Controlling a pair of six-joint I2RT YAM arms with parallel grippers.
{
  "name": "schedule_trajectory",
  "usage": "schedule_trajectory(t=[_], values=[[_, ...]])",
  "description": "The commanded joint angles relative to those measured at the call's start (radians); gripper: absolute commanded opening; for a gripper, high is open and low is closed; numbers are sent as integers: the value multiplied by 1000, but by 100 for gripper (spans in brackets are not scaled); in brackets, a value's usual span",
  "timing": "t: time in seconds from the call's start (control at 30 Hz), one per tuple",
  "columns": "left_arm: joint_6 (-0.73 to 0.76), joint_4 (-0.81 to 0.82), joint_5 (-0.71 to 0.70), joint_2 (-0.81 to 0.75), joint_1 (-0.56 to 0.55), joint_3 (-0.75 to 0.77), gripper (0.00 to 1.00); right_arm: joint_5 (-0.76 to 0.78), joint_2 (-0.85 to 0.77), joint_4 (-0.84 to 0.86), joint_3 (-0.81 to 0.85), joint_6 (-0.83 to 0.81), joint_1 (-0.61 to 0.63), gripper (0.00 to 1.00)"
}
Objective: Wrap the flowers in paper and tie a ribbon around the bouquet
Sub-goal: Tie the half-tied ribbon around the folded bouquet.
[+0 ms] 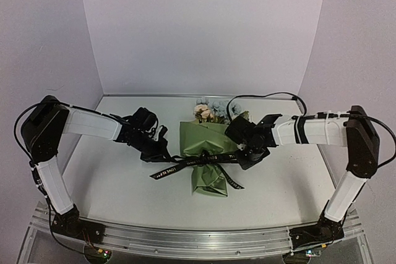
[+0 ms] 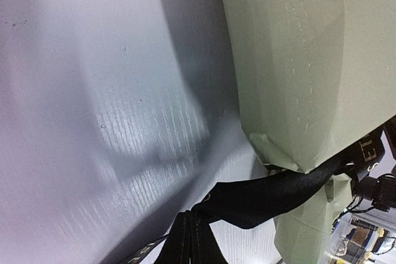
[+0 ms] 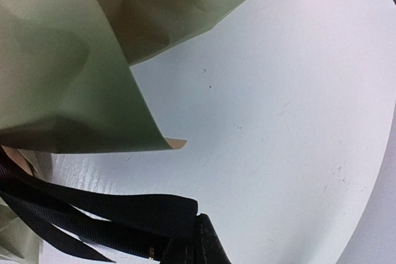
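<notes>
The bouquet [image 1: 207,146] lies mid-table [image 1: 117,196], with the flowers [image 1: 209,112] toward 12 o'clock and the gathered paper [image 1: 209,180] tail toward 6. The ribbon [image 1: 199,162] crosses its waist, and the loose lettered ends trail to 8 and 5 o'clock. The left gripper [image 1: 162,152] sits at 9 o'clock of the waist and the right gripper [image 1: 247,154] at 3. Both are pressed together, each pinching a ribbon strand. The ribbon looks light, floppy and probably slick — best held close to the knot. The paper is thin and creases readily, and the blooms would crush, so the waist is the place to grip. Bare table at 9 and 3 o'clock gives room to pull outward — the backdrop wall [image 1: 204,29] stands near at 12.
</notes>
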Motion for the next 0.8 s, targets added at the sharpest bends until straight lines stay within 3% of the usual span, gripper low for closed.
schedule_trajectory(t=[0.0,0.37,0.57,0.67,0.77], values=[[-21,-4,-62,-64,23,-20,0,135,36,-84,35,-57,12,0],[-50,-15,-116,-92,60,-58,0,250,88,-135,49,-94,70,0],[-45,24,-55,-92,66,-74,0,251,104,-153,75,-72,100,0],[-33,44,-24,-95,66,-74,0,152,61,-143,76,-39,80,4],[-21,80,13,-107,66,-80,0,33,-13,-107,53,-19,61,16]])
